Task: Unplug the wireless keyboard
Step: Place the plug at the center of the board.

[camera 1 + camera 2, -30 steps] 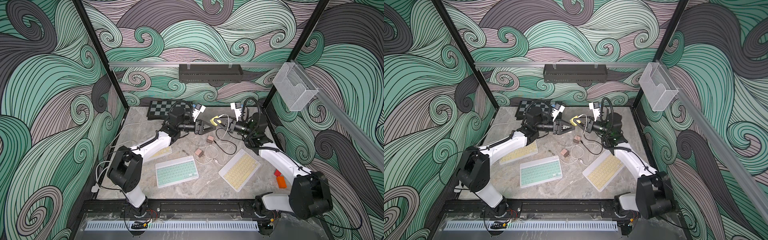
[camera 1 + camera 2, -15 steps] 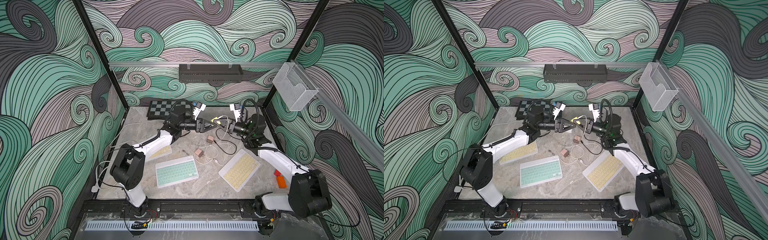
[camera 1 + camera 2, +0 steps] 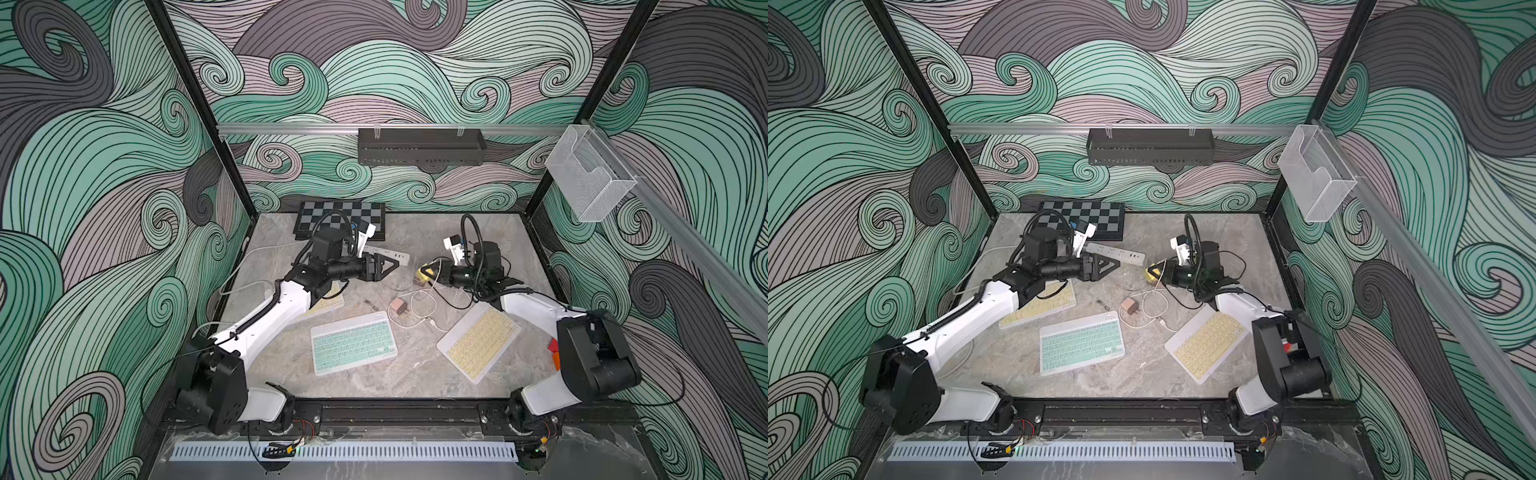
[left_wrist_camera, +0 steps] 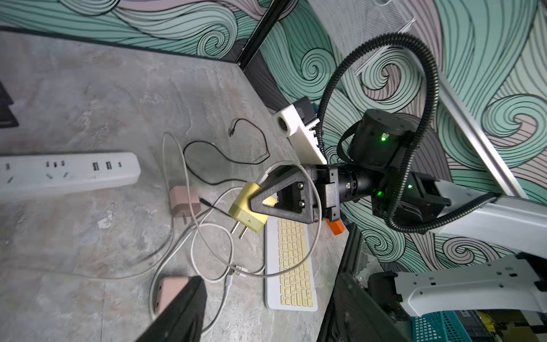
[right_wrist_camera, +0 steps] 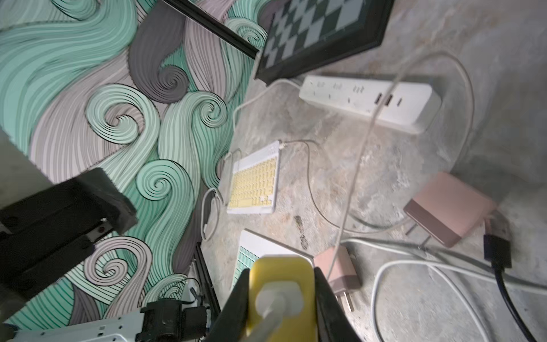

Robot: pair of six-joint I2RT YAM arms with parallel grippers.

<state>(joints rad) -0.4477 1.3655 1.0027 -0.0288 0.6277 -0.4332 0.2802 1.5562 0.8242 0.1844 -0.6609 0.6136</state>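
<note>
My right gripper (image 5: 281, 274) is shut on a yellow charger (image 4: 248, 214), held above the table with its prongs bare. A white cable (image 5: 355, 165) is plugged into the charger's back. My left gripper (image 3: 392, 264) stands to the charger's left, apart from it and open; the left wrist view shows both fingers with nothing between them. A mint keyboard (image 3: 353, 343) lies in the middle and a yellow keyboard (image 3: 478, 343) to its right. Another yellow keyboard (image 5: 253, 180), partly under my left arm, has a white cable in its corner.
A white power strip (image 3: 386, 253) lies behind the grippers, a chessboard (image 3: 340, 220) at the back. A pink charger (image 3: 398, 306), loose white cables and a black cable (image 4: 225, 154) clutter the table between the arms. An orange block (image 4: 334, 226) sits at the right edge.
My left gripper has drawn back to the left, away from the yellow charger, and its jaws have widened. The right gripper has kept its hold on the charger.
</note>
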